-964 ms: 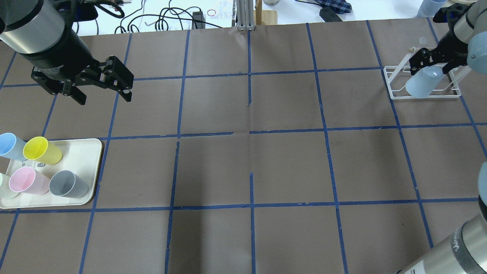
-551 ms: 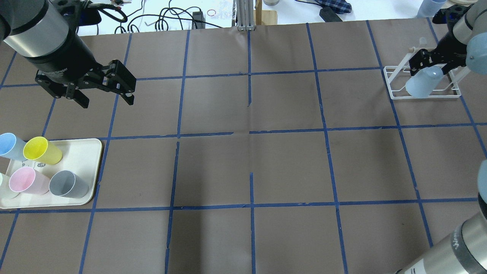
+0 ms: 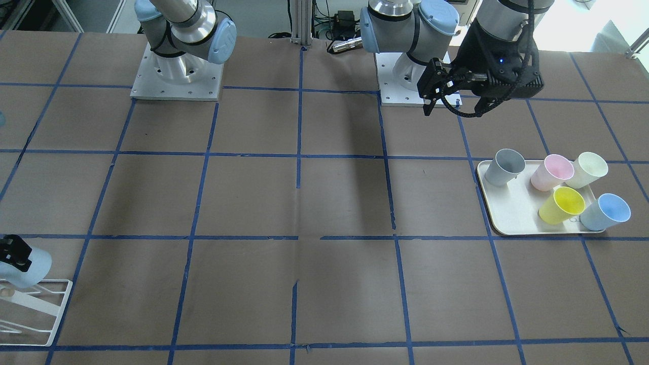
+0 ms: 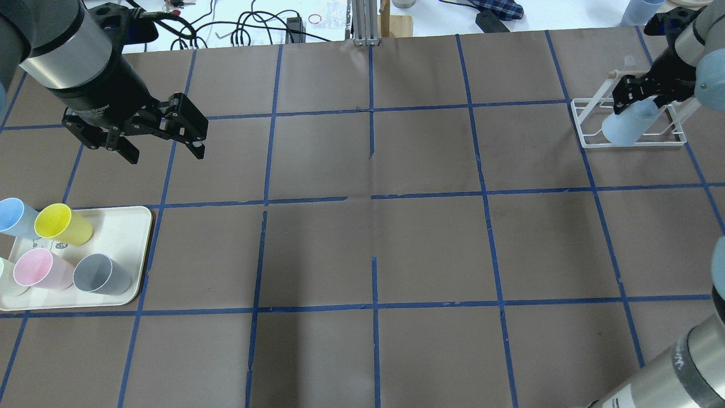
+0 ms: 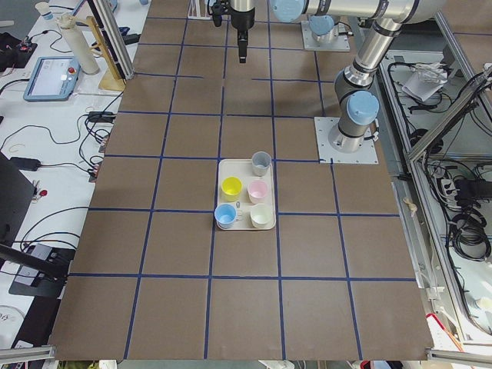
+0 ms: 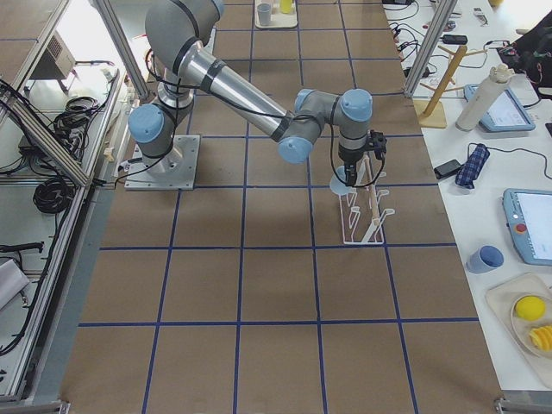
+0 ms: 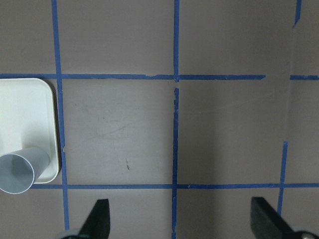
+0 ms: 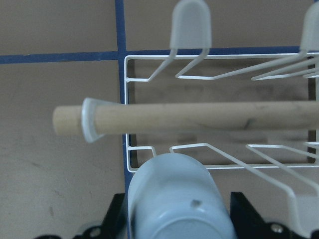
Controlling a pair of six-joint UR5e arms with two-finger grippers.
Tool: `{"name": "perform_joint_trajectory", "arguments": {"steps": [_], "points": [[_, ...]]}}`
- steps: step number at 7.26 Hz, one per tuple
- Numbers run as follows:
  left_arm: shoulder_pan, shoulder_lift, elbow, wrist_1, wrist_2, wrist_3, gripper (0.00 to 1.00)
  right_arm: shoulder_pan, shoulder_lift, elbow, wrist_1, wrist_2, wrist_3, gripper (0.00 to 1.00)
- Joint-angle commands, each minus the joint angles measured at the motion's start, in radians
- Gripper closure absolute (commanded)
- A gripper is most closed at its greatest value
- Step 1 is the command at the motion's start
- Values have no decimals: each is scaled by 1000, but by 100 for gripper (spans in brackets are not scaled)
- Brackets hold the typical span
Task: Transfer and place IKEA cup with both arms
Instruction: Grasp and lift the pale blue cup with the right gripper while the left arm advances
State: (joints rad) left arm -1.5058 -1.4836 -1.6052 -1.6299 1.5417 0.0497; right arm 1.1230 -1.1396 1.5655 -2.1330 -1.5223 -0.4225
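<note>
At the far right corner of the table (image 4: 430, 243), the pale blue cup (image 4: 625, 123) hung tilted over one end of the white wire rack (image 4: 634, 144), base up and mouth slanting down toward the wires. The right gripper (image 4: 643, 101) pinched it by the sides near the base. In the wrist view, fingers (image 8: 117, 219) lay against both flanks, with the rack's wooden dowel (image 8: 199, 117) just beyond. Rim touching the rack or not: could not tell.

The left gripper (image 4: 164, 153) hovered over bare brown paper well across the table, fingers spread wide, holding nothing. Near it, a white tray (image 4: 127, 226) carried the twin blue cup (image 4: 14, 218), yellow cup (image 4: 59, 224), pink cup (image 4: 37, 269), grey cup (image 4: 102, 275) and cream cup (image 3: 588, 170), all mouth up.
</note>
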Motion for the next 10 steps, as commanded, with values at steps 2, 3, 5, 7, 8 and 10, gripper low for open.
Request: {"name": "perform_joint_trajectory", "arguments": {"steps": [2, 3, 5, 7, 8, 10], "points": [[7, 8, 1, 1, -177, 12, 0, 0, -17, -13, 8, 8, -13, 54], [7, 5, 1, -1, -301, 12, 0, 0, -43, -22, 14, 8, -22, 54], [6, -4, -2, -7, -310, 13, 0, 6, -162, -28, 126, 8, -22, 53], [7, -6, -4, -11, -497, 13, 0, 8, -273, -30, 262, 34, -21, 53], [9, -9, -15, -11, -550, 16, 0, 8, -317, -30, 356, 66, -15, 53], [19, -10, -132, 5, -760, 137, 0, 9, -379, -28, 505, 146, 19, 53]]}}
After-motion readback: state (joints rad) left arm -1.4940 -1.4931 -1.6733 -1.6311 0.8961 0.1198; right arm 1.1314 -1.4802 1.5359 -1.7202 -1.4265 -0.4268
